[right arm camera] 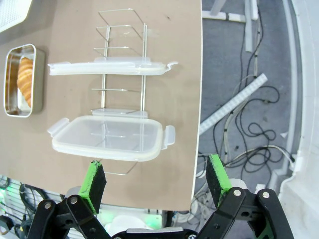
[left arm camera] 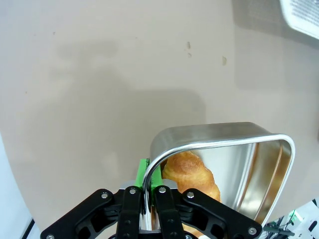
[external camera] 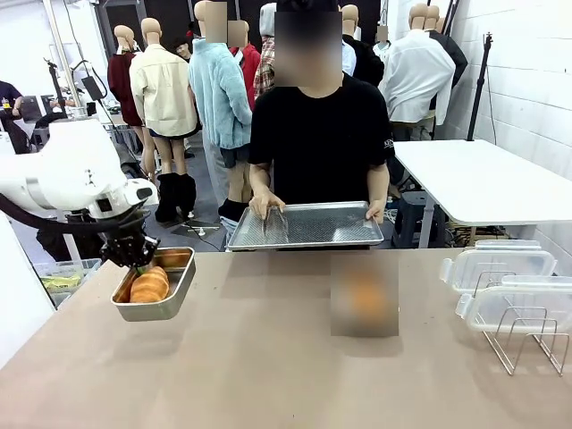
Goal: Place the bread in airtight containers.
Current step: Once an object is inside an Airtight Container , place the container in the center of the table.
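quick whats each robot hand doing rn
Left hand: closed on the pan rim.
Right hand: open, holding nothing.

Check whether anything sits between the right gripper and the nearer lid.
Nothing visible does. The right gripper, open, hangs well above the nearer lid with only air between them. The wire rack shows through the clear lid from beyond it, not in front.
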`<control>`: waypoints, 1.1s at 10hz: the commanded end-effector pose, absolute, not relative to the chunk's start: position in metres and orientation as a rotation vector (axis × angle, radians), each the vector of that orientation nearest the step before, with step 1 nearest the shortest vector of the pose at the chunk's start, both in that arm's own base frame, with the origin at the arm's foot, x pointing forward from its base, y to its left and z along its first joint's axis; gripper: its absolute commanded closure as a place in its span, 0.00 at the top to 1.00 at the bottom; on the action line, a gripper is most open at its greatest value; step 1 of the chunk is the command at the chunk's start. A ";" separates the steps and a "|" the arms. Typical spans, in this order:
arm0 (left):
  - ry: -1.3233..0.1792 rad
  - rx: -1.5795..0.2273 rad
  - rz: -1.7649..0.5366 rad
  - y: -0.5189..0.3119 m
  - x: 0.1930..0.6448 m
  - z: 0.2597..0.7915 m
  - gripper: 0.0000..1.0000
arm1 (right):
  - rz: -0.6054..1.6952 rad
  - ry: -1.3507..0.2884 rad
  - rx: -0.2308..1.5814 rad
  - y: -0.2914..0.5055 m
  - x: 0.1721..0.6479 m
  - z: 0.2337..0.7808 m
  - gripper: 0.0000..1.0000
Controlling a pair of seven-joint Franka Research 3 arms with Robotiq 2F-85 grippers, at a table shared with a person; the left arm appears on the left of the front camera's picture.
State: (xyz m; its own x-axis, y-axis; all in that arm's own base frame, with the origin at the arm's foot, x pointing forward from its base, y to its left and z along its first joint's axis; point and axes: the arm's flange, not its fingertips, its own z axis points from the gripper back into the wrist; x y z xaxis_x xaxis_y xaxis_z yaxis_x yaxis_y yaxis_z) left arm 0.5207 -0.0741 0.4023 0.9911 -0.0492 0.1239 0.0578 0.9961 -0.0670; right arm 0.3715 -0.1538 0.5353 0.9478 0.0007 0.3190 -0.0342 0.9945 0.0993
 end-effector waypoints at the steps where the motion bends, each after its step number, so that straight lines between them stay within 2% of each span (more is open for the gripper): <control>1: -0.158 -0.056 -0.004 -0.074 0.527 0.387 0.00 | 0.014 -0.332 0.104 -0.155 0.373 0.534 1.00; 4: -0.132 -0.048 0.020 -0.076 0.535 0.354 0.00 | 0.014 -0.332 0.104 -0.155 0.373 0.534 1.00; 11: -0.146 -0.003 0.013 -0.079 0.545 0.335 0.00 | 0.014 -0.332 0.104 -0.155 0.373 0.534 1.00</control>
